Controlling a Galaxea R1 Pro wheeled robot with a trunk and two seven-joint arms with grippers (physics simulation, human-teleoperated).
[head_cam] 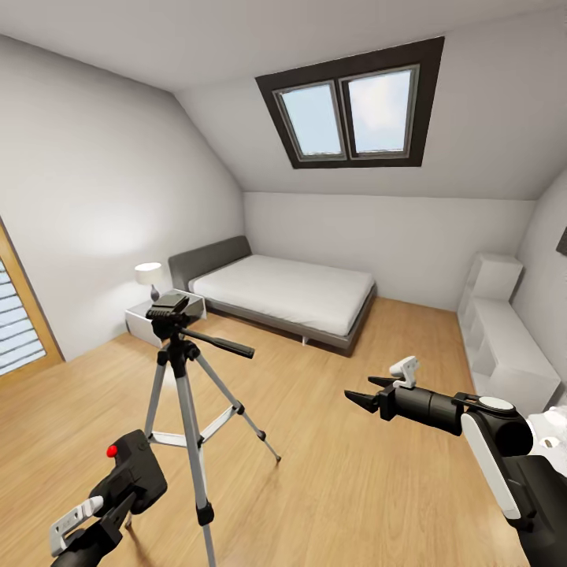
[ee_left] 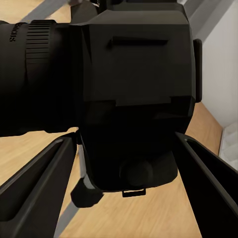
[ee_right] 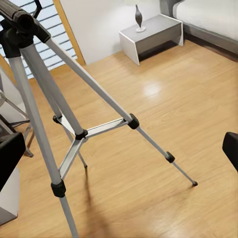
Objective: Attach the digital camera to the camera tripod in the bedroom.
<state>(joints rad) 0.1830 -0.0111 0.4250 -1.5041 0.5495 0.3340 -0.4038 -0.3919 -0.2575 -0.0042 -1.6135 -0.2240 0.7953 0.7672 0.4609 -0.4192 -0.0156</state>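
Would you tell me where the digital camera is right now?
In the head view it is low left, the digital camera held by the left gripper beside the camera tripod.

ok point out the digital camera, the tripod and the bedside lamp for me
digital camera (head_cam: 135, 469), head view, on its black body below the red button
camera tripod (head_cam: 187, 409), head view, on the front silver leg
bedside lamp (head_cam: 147, 273), head view, on its white shade

Head view: high, facing across the bedroom toward the bed (head_cam: 291, 295). Left wrist view: pressed close against the camera (ee_left: 134, 99). Right wrist view: angled down at the floor (ee_right: 163, 99). All three share the tripod (head_cam: 185, 394).
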